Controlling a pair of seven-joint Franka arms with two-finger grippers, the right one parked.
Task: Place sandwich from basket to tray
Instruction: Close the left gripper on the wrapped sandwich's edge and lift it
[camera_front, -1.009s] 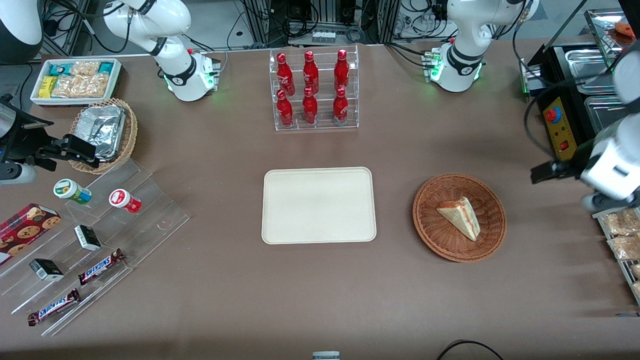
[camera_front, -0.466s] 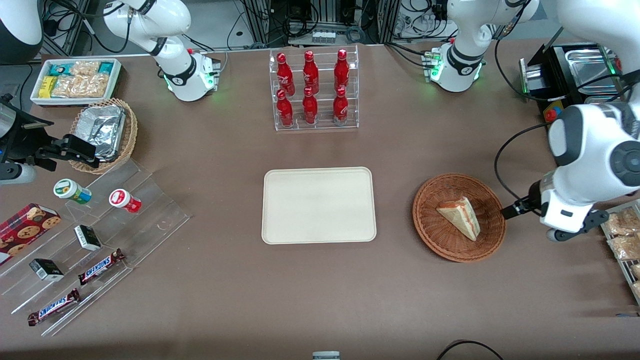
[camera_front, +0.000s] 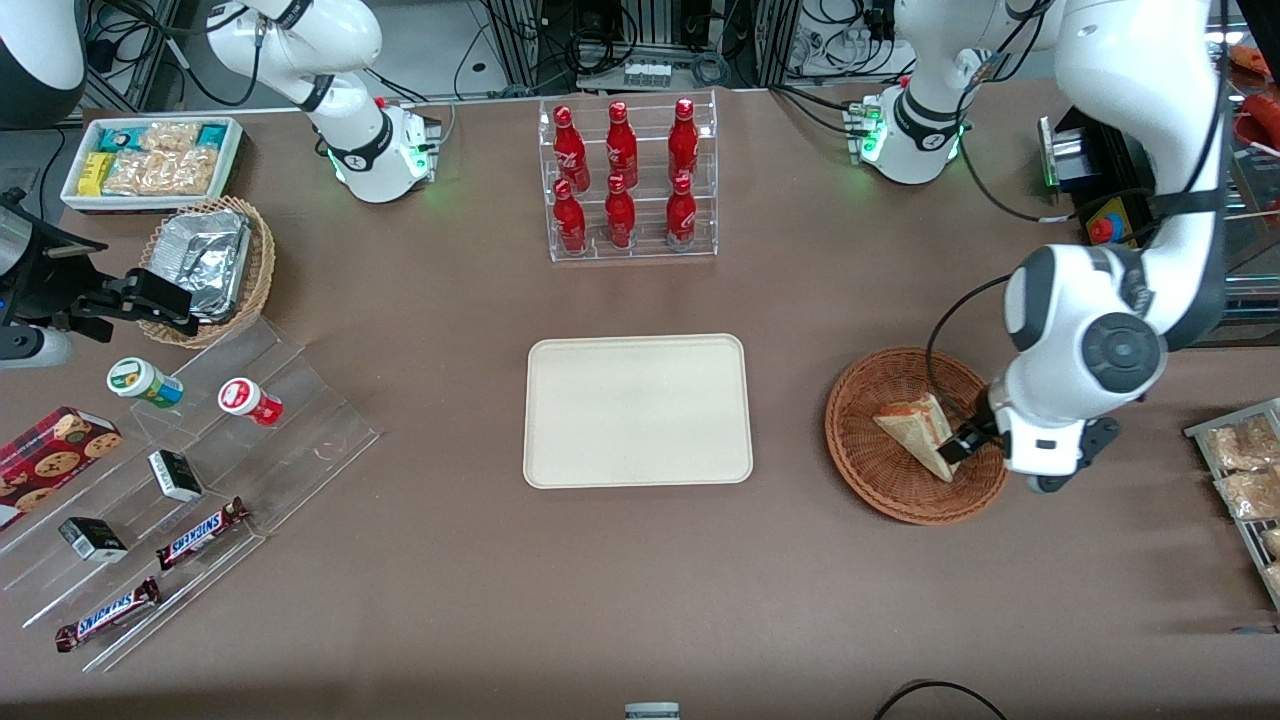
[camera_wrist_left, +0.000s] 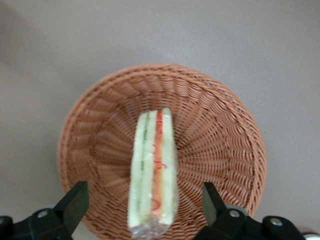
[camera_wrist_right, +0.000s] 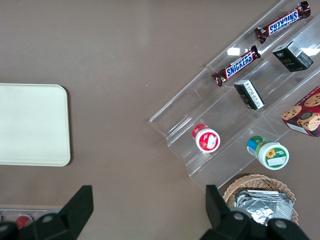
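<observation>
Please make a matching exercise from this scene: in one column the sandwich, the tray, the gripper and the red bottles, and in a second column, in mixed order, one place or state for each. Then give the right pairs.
Column one:
1. sandwich
2. tray
3. gripper
4. red bottles

Column two:
A. stand in a clear tiered rack
B. lies in the basket
C. open, above the basket, fingers on either side of the sandwich
D. lies flat on the table with nothing on it

Right pairs: 1-B, 2-D, 3-C, 4-A
</observation>
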